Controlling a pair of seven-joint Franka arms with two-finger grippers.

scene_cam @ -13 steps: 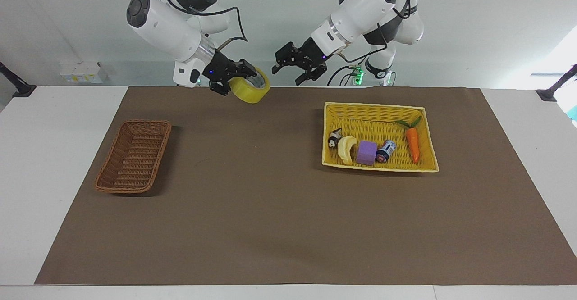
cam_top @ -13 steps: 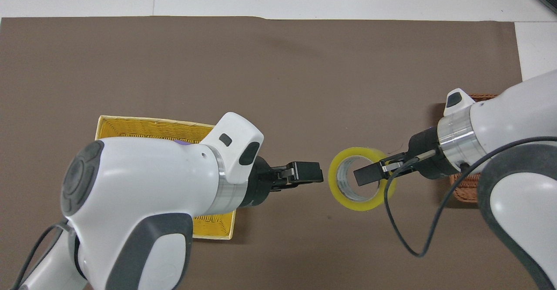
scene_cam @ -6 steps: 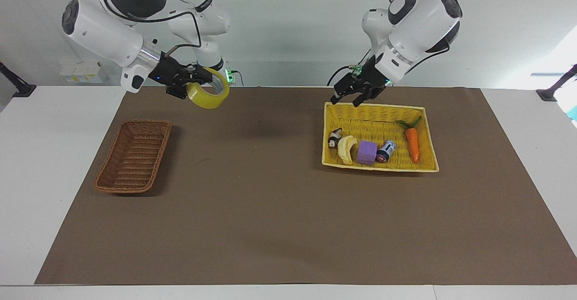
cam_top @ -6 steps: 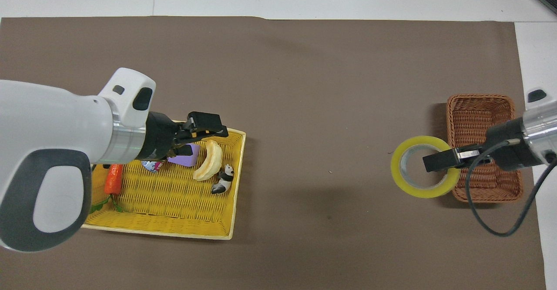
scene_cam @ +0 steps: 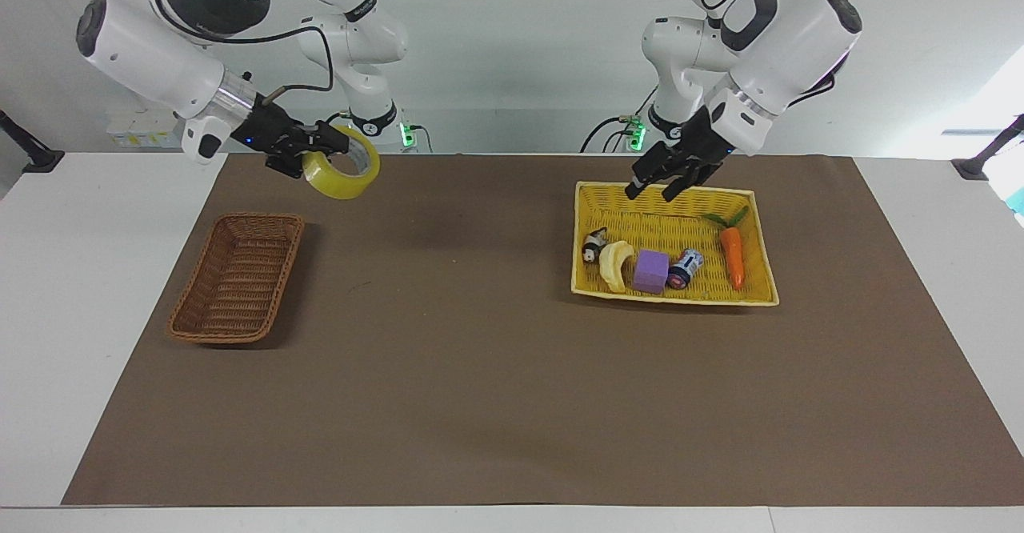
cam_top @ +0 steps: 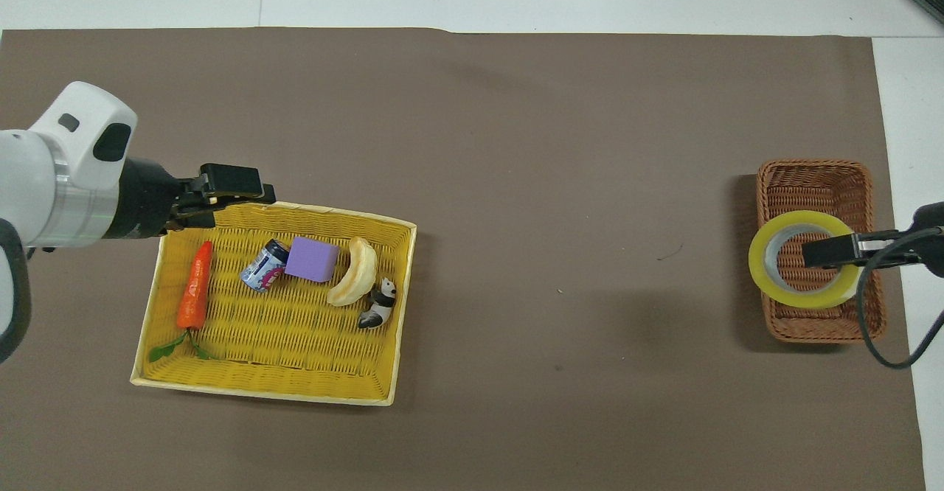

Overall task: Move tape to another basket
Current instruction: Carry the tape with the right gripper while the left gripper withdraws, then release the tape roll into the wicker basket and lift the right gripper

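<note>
Here, your tape [scene_cam: 339, 173] hangs in the air, clamped by the right gripper [scene_cam: 314, 149], whose jaws are pinched on the wall of the roll with one finger through the core. The roll is tilted, its open face turned partly upward. From above it covers the middle of the brown wicker basket [cam_top: 820, 183]; from across the table you can see it is raised well clear of that basket [scene_cam: 238, 285], up near the edge of the brown mat [scene_cam: 496, 405] closest to the robots. The basket itself sits on the mat toward the right arm's end of the table, and nothing shows inside it.

Your left gripper [scene_cam: 670, 182] hangs with its jaws spread wide and holding nothing, over the rim of the yellow basket [scene_cam: 756, 293] on the side farthest from the robots. In that basket, toward the left arm's end of the mat, lie a carrot [scene_cam: 732, 254], a small can [scene_cam: 685, 268], a purple block [scene_cam: 651, 270], a banana [scene_cam: 615, 264] and a little panda figure [scene_cam: 594, 245].
</note>
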